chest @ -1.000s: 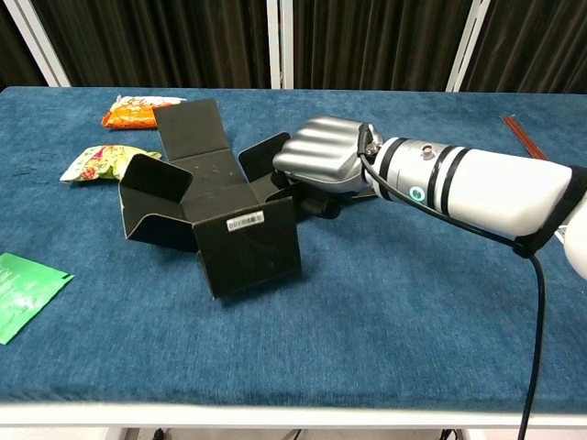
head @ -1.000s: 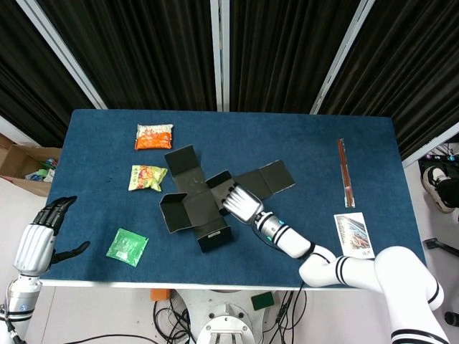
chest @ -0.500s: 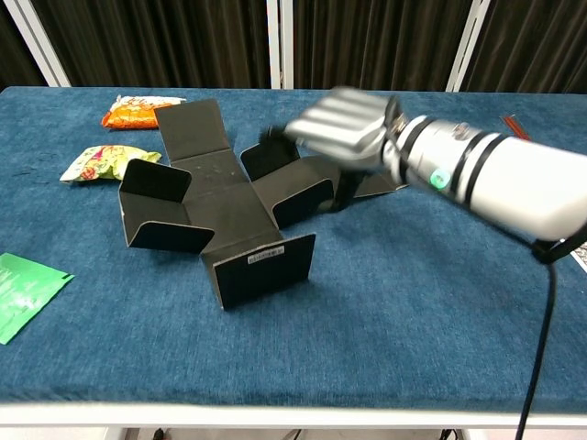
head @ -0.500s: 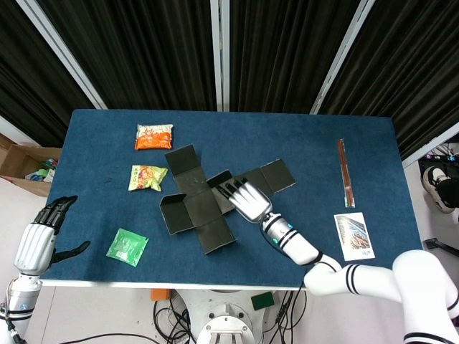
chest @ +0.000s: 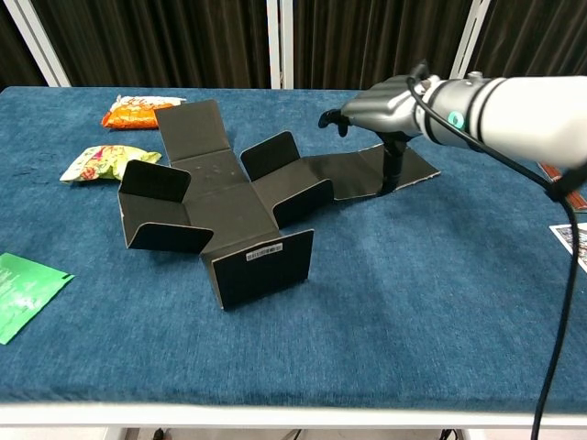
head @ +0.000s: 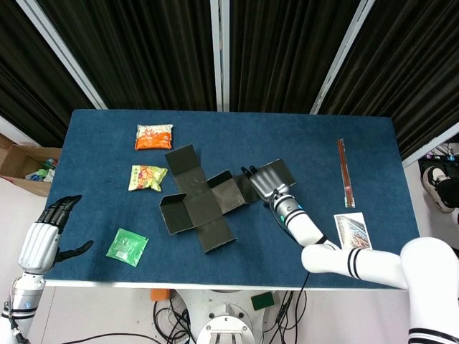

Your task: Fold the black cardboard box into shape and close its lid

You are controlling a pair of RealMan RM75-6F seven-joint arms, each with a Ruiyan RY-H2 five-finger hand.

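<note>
My right robot hand (chest: 390, 108) hovers over the black cardboard box (chest: 229, 206) lid flap — fingers spread, grasping nothing. My left robot hand (head: 44, 233) hangs released off the counter (head: 301, 143).

Glossy white arm shells are banded with black rings. The right hand (chest: 390, 105) is cased in silver-grey, the left hand (head: 44, 236) likewise, with black fingers. A black cable is seen trailing from the right forearm

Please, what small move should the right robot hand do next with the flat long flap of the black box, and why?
Probably the right robot hand should lift the long flap up toward the box body. It hovers over that flap, one finger reaching down to it, and the flap lies flat on the table while the other panels already stand partly raised.
</note>
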